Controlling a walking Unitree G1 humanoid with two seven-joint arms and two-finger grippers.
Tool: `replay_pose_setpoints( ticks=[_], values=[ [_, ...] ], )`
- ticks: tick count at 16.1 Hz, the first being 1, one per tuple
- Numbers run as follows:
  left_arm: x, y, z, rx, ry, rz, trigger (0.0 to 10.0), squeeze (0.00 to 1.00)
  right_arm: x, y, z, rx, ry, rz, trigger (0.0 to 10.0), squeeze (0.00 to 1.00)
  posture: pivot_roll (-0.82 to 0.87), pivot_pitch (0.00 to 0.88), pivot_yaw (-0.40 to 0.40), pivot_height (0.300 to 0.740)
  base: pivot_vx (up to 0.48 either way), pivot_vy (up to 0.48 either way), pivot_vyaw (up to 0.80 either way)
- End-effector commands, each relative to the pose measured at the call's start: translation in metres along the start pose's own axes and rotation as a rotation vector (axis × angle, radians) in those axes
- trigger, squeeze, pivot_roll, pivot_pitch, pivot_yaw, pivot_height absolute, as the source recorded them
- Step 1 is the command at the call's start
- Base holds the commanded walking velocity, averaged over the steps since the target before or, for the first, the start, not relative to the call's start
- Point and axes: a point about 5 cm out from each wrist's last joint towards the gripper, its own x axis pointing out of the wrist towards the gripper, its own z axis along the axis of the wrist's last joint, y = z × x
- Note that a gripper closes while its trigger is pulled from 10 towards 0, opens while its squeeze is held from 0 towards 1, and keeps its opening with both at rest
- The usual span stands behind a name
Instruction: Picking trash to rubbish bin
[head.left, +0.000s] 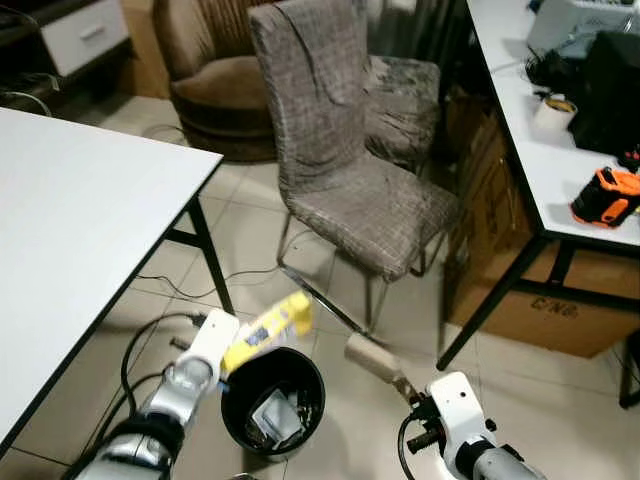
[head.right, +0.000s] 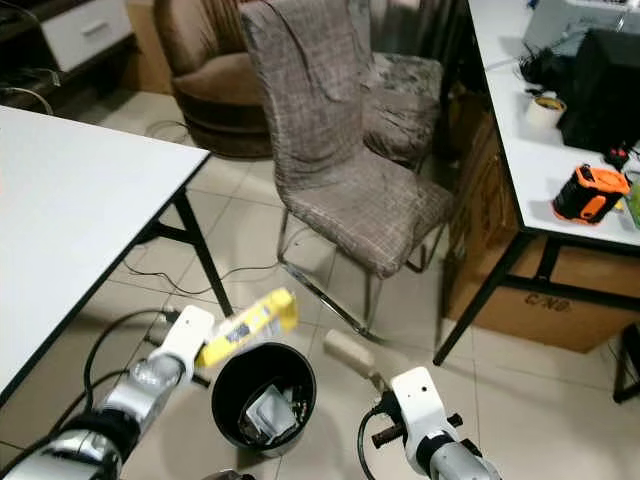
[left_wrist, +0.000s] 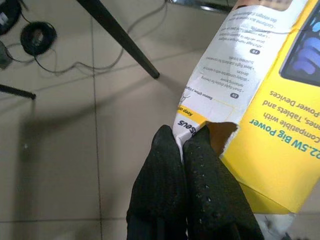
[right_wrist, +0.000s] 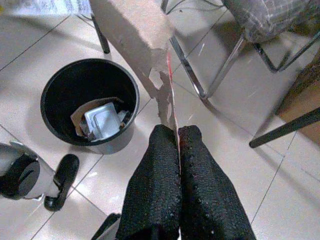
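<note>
Left tool (left_wrist: 181, 145) pinching yellow box (head.left: 268, 328) at bin (head.left: 272, 400) rim; right tool (right_wrist: 177, 135) pinching torn cardboard (right_wrist: 135, 35). Centre each over the opening before letting go.

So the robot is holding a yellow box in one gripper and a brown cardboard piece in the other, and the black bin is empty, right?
Not quite. The black bin isn't empty: the right wrist view shows trash already inside it. The rest is right: the left gripper pinches the yellow box, and the right gripper pinches the brown cardboard piece.
</note>
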Motion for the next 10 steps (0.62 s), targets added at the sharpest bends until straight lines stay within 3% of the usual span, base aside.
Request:
replay_pose_setpoints(
  ticks=[1, 3, 4, 5, 10],
  values=[
    [0.001, 0.002, 0.003, 0.010, 0.000, 0.029, 10.0, 0.00, -0.005, -0.001, 0.000, 0.004, 0.002, -0.013, 10.0, 0.00, -0.17, 0.108, -0.010, 0.740, 0.000, 0.000, 0.00],
    [0.002, 0.006, 0.009, 0.008, -0.016, 0.040, 10.0, 0.00, -0.005, 0.002, 0.000, 0.019, 0.004, -0.020, 10.0, 0.00, -0.17, 0.104, -0.006, 0.740, 0.000, 0.000, 0.00],
    [0.002, 0.007, 0.011, 0.007, -0.023, 0.041, 10.0, 0.27, -0.005, 0.002, 0.001, 0.020, 0.003, -0.021, 10.0, 0.00, -0.17, 0.103, -0.009, 0.740, 0.000, 0.000, 0.00],
    [0.003, 0.007, 0.014, -0.006, -0.036, 0.035, 10.0, 1.00, -0.004, 0.002, 0.001, 0.019, 0.003, -0.026, 10.0, 0.00, -0.17, 0.100, -0.008, 0.740, 0.000, 0.000, 0.00],
    [0.004, 0.004, 0.025, -0.073, -0.080, -0.002, 10.0, 1.00, 0.000, 0.000, 0.003, 0.020, -0.002, -0.041, 10.0, 0.00, -0.16, 0.088, -0.016, 0.740, 0.000, 0.000, 0.00]
  ],
)
